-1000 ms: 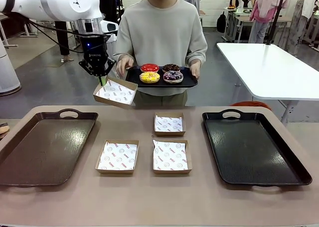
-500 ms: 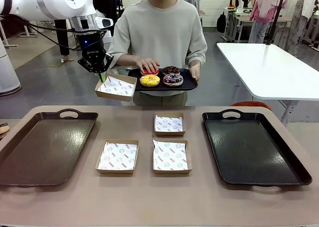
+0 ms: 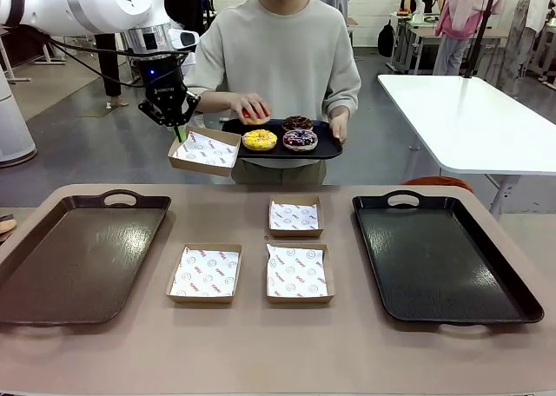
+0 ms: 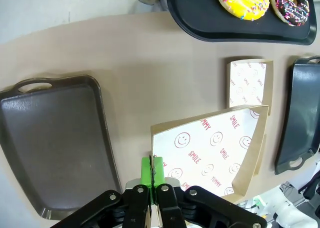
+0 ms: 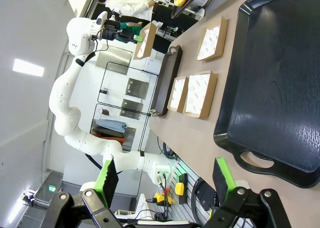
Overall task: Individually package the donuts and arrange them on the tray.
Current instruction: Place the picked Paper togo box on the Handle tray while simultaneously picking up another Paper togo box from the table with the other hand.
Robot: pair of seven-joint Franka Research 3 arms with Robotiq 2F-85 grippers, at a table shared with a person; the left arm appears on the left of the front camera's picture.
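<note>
Right now my left jaws are clenched on the rim of one paper-lined box, up in the upper left of the front view. The box hangs in the air, tipped a little, just beside the small black tray that the person carries. I think it is held there so a donut can go straight in. In the left wrist view the green pads sit at the bottom middle of the frame. They are pressed tight with only the thin cardboard edge between them.

The donuts are at the top middle of the front view, on that small tray. The person's hand is on the red donut, right next to my box. The yellow donut, the brown donut and the purple donut lie on the tray with nothing touching them.

Three more boxes lie flat in the middle of the bench, open side up. I guess they wait for their turn. The big brown tray at the lower left and the big black tray at the lower right look ready for packed donuts.

My right jaws are spread wide and hold nothing. In the right wrist view their pads stand far apart at the bottom of the frame, near the big black tray's handle.
</note>
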